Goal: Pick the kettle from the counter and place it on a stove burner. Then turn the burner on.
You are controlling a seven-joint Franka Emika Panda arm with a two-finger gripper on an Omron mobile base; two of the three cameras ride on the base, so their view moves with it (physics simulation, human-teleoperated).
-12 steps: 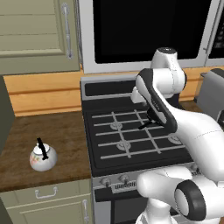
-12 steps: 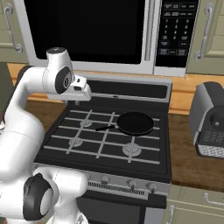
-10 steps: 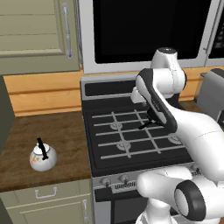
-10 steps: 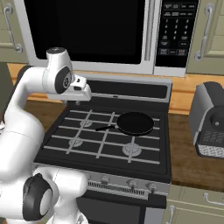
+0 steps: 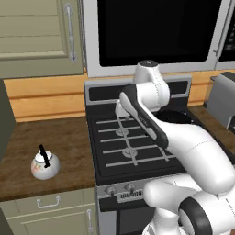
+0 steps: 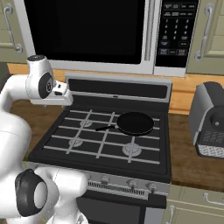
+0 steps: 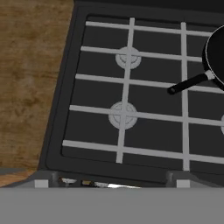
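Your largest landmark is the black cooktop [image 5: 133, 142], with a dark oven window and a microwave [image 6: 175, 30] above it; the microwave's keypad carries small white writing too fine to read. Left of the stove runs the dark wood-grain worktop [image 5: 59, 142] over pale olive-green cabinet fronts [image 5: 50, 215] with metal handles. On the right-hand worktop stands a grey toaster-like appliance [image 6: 210, 120].

The white arm rises over the stove, its wrist above the back left part of the grates. You cannot tell whether the hand is open or closed; its fingertips are not visible in any view.

A flat black frying pan [image 6: 135, 122] sits on the back right burner, its handle pointing left toward the middle of the grates. It is nowhere near the two left burners, whose grey caps [image 7: 123, 114] lie bare under the light-grey grate bars.

The kettle [image 5: 45, 165] stands upright on the left worktop, near its front edge and well apart from the stove. Its thin black handle rises from the top and leans slightly back-left. Faint reddish marks show on its white body.
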